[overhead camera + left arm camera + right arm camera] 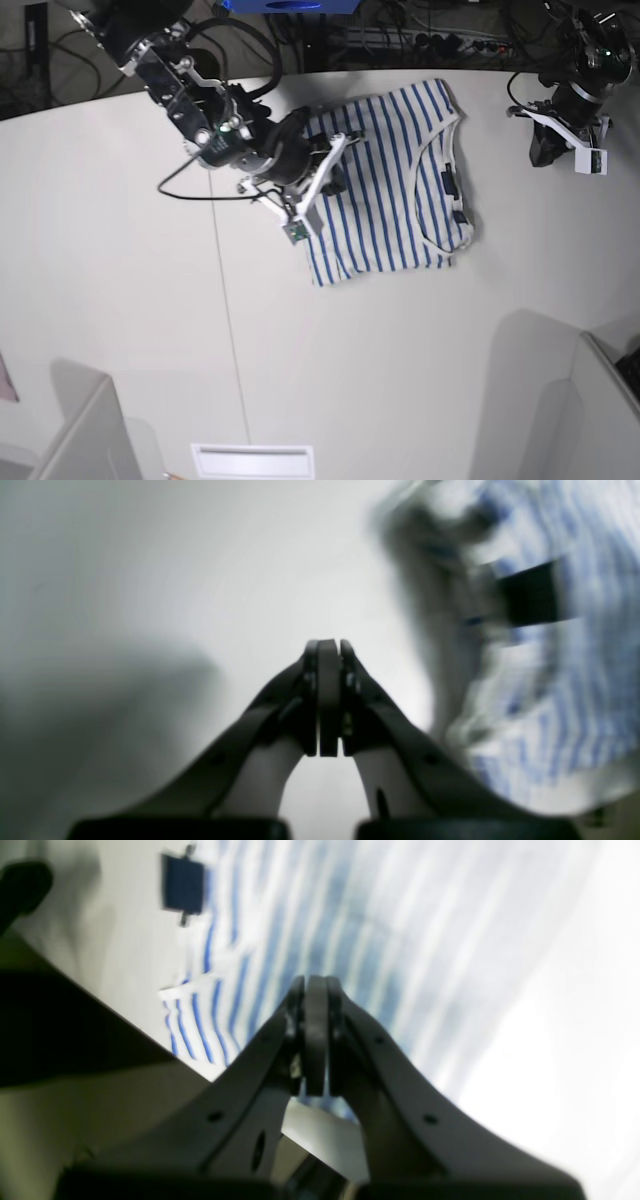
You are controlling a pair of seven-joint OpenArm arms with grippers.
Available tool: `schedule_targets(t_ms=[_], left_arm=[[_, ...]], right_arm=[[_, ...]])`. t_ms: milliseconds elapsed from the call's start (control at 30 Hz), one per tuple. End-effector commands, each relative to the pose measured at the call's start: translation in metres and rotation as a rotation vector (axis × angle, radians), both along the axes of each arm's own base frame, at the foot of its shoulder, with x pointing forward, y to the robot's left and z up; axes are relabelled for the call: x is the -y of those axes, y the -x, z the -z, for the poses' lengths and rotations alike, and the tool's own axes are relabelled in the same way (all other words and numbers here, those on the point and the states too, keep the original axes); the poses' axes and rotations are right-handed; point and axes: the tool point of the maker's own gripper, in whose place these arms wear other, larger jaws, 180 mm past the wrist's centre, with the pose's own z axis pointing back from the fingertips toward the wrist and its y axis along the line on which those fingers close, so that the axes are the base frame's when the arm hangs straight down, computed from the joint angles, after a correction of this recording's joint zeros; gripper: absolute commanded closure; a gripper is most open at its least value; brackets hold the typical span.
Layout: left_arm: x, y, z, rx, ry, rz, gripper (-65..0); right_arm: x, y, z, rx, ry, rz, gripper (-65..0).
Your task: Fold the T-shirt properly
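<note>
The T-shirt [390, 185] lies folded on the white table [120, 300]; the right gripper [316, 1035], jaws pressed together and empty, hangs over the shirt's edge; the left gripper [328, 695], likewise closed on nothing, sits well apart beyond the shirt's neckline side.

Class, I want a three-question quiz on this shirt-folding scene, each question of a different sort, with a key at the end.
1. True or false: the white, blue-striped cloth T-shirt lies on the white table.
2. Which arm's tool is over the shirt?
A. right tool
B. left tool
3. Fill in: in both wrist views, the tool's fingers are pressed ____.

Key: 1 true. 2 A; the left tool is off to the side, away from the shirt. 3 together, with no cloth visible between them.
</note>
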Motion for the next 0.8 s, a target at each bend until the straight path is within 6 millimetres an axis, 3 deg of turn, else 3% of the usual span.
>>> schedule_targets(t_ms=[0, 100, 233, 333, 400, 767], left_arm=[[0.002, -0.006, -0.01, 0.024, 0.016, 0.013, 0.0], [0.008, -0.009, -0.011, -0.013, 0.067, 0.029, -1.3], [0.016, -0.019, -0.01, -0.037, 0.091, 0.047, -38.3], [0.025, -0.022, -0.009, -0.022, 0.126, 0.036, -57.8], [0.027, -0.027, -0.011, -0.007, 0.136, 0.036, -60.7], [0.071, -0.046, 0.013, -0.043, 0.248, 0.126, -60.7]], right_arm=[[0.007, -0.007, -0.007, 0.033, -0.007, 0.021, 0.0], [0.024, -0.003, 0.004, 0.003, 0.018, 0.062, 0.0], [0.033, 0.009, 0.016, -0.038, 0.03, 0.083, 0.0], [0.033, 0.014, 0.019, -0.052, 0.031, 0.082, 0.0], [0.033, 0.019, 0.021, -0.063, 0.031, 0.08, 0.0], [0.031, 0.025, 0.024, -0.078, 0.029, 0.075, 0.0]])
